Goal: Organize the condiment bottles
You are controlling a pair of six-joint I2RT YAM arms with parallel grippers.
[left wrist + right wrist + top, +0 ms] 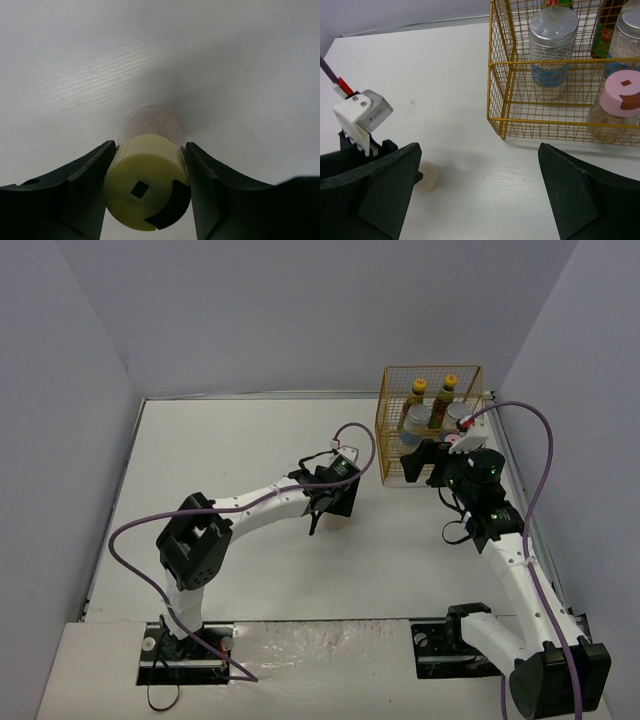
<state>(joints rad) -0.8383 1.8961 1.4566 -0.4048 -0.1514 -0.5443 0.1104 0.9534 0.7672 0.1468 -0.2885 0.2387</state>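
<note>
Yellow-green-capped bottle [147,185] upright on table [240,460], near table centre, left of yellow wire basket [495,65] and apart from it. Left end effector [149,147] opening around bottle cap, fingers [75,195] at both sides. Basket at far right of table holds other five: tall dark yellow-capped bottles [419,392] at rear, silver-lidded bottles [553,35] in middle, pink-capped bottle [620,97] at front right. Right end effector [479,150] open wide, near basket front
</note>
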